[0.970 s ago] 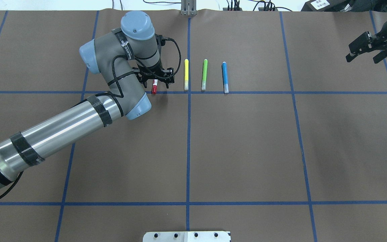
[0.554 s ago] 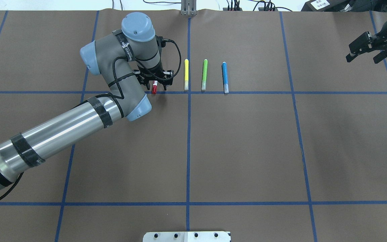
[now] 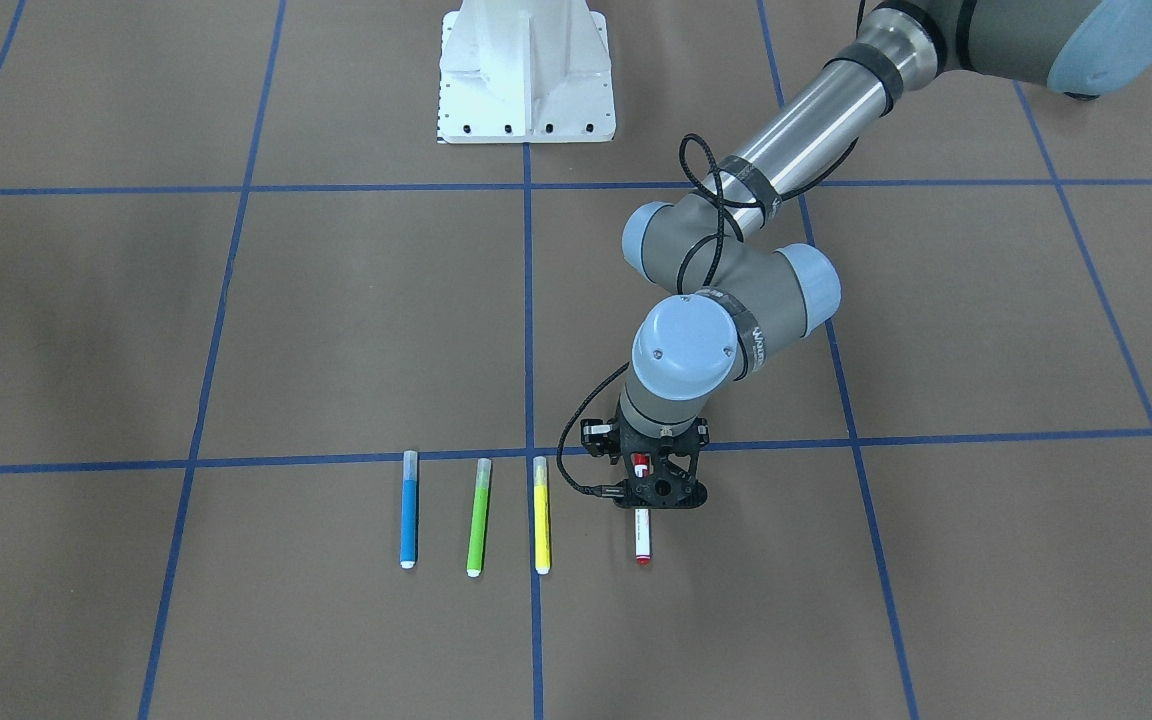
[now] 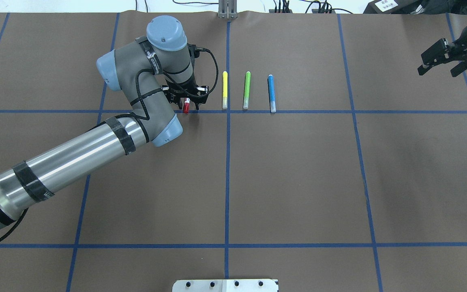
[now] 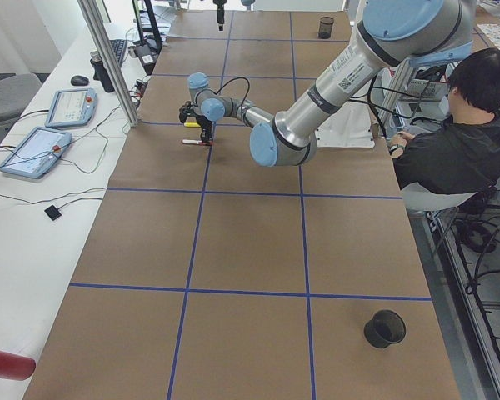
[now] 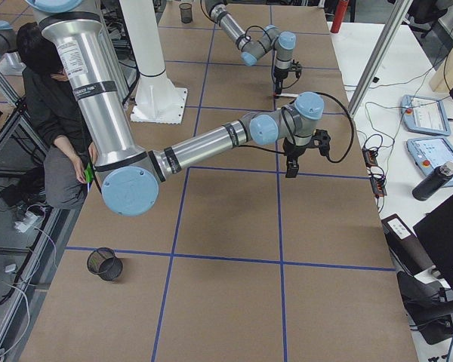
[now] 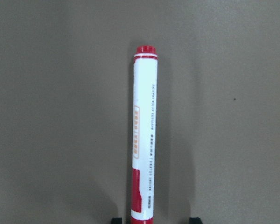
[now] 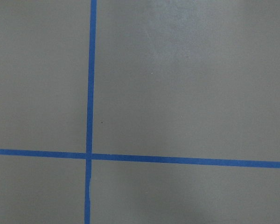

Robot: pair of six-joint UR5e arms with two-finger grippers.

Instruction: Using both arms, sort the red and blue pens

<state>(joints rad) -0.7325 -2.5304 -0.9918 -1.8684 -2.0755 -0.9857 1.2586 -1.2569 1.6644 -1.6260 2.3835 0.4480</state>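
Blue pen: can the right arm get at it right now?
Probably yes. The blue pen lies at the row's end nearest the right gripper, with only bare table between. The green pen sits beyond it, and the left gripper is over at the red-capped marker.

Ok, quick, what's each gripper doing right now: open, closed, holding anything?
Left gripper: open, fingers either side of the red pen, not gripping it.
Right gripper: open, holding nothing.

White red-capped marker (image 7: 144, 135), lengthwise on brown paper (image 7: 46, 93)
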